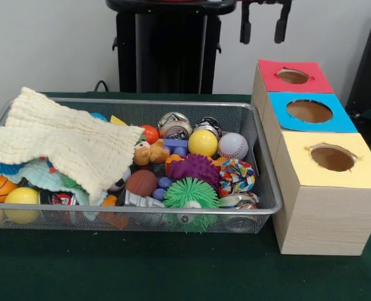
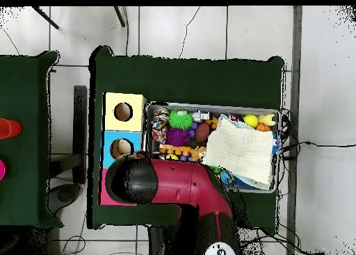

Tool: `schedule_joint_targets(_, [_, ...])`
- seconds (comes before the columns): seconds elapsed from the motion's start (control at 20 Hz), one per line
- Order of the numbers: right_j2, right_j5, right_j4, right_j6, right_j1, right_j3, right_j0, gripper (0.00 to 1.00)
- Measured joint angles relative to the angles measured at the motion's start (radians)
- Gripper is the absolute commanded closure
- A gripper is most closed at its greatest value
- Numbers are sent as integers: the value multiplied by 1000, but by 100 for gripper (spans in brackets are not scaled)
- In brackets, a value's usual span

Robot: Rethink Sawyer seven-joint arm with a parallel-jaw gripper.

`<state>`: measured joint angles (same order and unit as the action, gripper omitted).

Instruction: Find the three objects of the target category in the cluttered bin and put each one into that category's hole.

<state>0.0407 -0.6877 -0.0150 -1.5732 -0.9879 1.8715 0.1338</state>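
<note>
Draping cream cloth hides bin's left toys.

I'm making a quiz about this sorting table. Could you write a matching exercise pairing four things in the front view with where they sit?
Things:
1. cream cloth
2. baseball
3. green spiky ball
4. yellow-topped box

Places:
A. nearest the camera in the row of three boxes
B. draped over the toys in the left part of the cluttered bin
C. against the bin's near mesh wall
D. right of the yellow ball, towards the bin's right end

Pairs: 1-B, 2-D, 3-C, 4-A
</note>
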Motion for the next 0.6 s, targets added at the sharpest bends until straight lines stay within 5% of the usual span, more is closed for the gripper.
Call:
schedule_joint_targets(0.25, [0, -135, 2, 0, 69, -171, -28, 0])
schedule_joint_targets(0.6, [1, -166, 4, 0, 160, -342, -46, 0])
